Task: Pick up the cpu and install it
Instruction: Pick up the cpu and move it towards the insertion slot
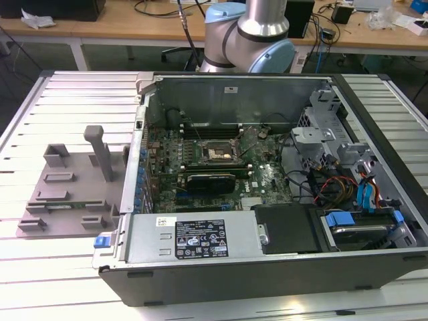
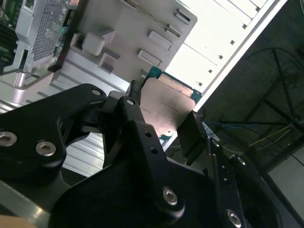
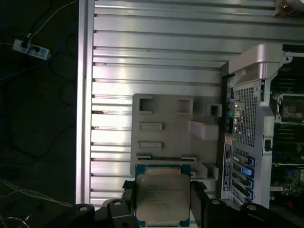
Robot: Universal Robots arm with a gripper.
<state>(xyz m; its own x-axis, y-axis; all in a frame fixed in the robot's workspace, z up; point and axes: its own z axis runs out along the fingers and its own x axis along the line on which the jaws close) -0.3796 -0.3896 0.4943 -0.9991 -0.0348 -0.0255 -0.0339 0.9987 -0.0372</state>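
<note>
**Chip gripped above the tray side of the desk**

The slatted white desk (image 1: 60, 93) carries an open computer case (image 1: 267, 267), which takes up the middle and right of the exterior view. The arm (image 1: 251, 33) rises behind the case at the top centre. Inside the case lies the green board (image 1: 267, 180), with the square socket (image 1: 219, 152) near its middle. At the exterior view's left, just beside the case, sits the grey tray (image 1: 67, 194).

In both wrist views the gripper (image 3: 162, 202) hangs clear of the desk, near the tray. It holds the cpu (image 3: 162, 195) flat between its two black fingers (image 3: 197, 202), one on each opposite edge. The metal top faces the first wrist camera. The cpu touches nothing else and is well apart from the socket.

In my judgement the carry goes well if the chip is kept level and square in the grip. It should be squeezed only at its edges, with no tilt or twist that would skew it against the socket's outline.
</note>
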